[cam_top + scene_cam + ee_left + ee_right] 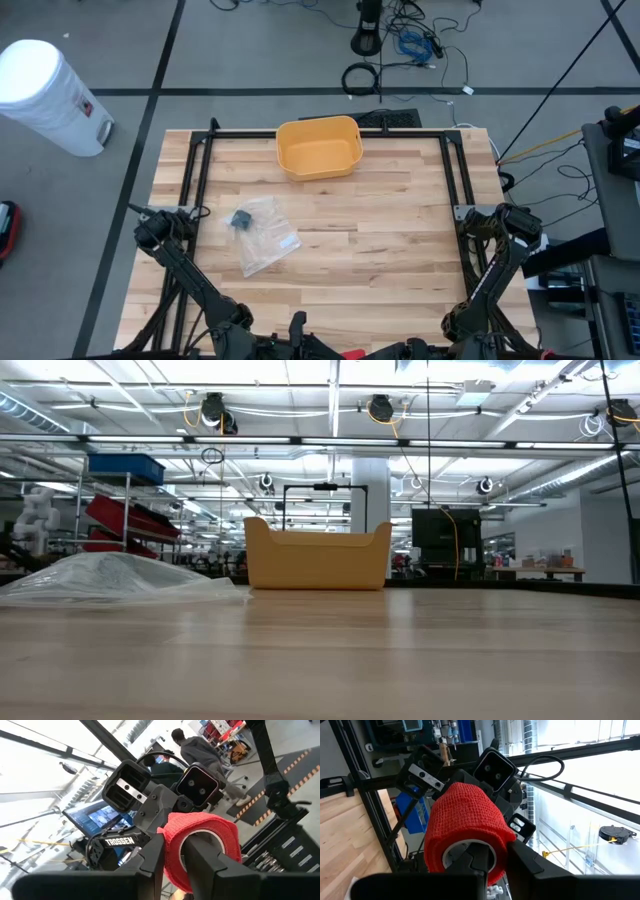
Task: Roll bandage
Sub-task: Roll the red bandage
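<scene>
1. At the near edge of the wooden table point(400, 240) we find both arms held high, their grippers meeting face to face just off the table's near edge.
2. Between them we see the red bandage roll point(207, 832), held up in the air rather than lying on the table.
3. The left gripper point(172, 855) is clamped on the roll's wall, with one dark finger against the outside and the other inside the white core.
4. The right gripper point(495, 857) grips the same roll from the opposite side, one finger in the core and one outside the red wrap.
5. Farther in, on the left half of the table, we see a clear plastic bag point(262, 235) lying flat, with a small dark item point(241, 219) at its far end.
6. At the far edge, near the middle, stands a yellow bin point(318, 147), well apart from the bag.
7. Beyond the table, we note a white cylindrical container point(45, 95) on the floor, and a person point(200, 750) in a grey top.
</scene>
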Controlling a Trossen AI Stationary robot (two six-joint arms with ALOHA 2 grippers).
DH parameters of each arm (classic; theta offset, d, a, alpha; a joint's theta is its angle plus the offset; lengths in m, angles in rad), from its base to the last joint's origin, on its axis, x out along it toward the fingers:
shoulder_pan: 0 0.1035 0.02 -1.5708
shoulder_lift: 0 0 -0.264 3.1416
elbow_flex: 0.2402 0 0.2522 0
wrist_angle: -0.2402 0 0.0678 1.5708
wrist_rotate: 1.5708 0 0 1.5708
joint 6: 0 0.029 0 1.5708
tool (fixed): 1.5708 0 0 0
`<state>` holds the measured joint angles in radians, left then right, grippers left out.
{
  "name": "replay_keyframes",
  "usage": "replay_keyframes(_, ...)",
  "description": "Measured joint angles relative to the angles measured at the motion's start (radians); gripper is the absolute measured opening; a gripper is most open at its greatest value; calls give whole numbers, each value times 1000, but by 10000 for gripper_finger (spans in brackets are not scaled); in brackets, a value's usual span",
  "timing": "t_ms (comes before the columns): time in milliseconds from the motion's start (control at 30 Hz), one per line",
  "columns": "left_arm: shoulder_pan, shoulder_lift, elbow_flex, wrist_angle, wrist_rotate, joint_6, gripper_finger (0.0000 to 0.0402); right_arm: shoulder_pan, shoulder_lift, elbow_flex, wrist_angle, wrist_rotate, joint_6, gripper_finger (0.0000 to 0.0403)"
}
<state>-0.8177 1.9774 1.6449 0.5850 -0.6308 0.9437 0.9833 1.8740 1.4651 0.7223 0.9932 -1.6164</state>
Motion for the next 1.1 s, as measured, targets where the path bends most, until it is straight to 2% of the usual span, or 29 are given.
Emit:
replay_keyframes(333, 0, 0, 0, 0, -1, 37, 34, 0, 0, 0, 0, 2, 0, 34)
replay_keyframes(467, -2, 0, 0, -1, -9, 34, 70, 0, 0, 0, 0, 8, 0, 34)
replay_keyframes(633, -4, 0, 1, 0, -70, 40, 130, -2, 0, 0, 0, 32, -4, 34)
replay_keyframes(733, -3, 0, 1, 0, -70, 49, 143, -2, 0, 0, 1, 58, -19, 34)
replay_keyframes(900, -2, 0, 1, -1, -69, 49, 131, -3, 0, 0, 4, 70, -22, 34)
replay_keyframes(1100, -2, 0, 1, -3, -61, 49, 89, -3, 0, 0, 5, 72, -21, 34)
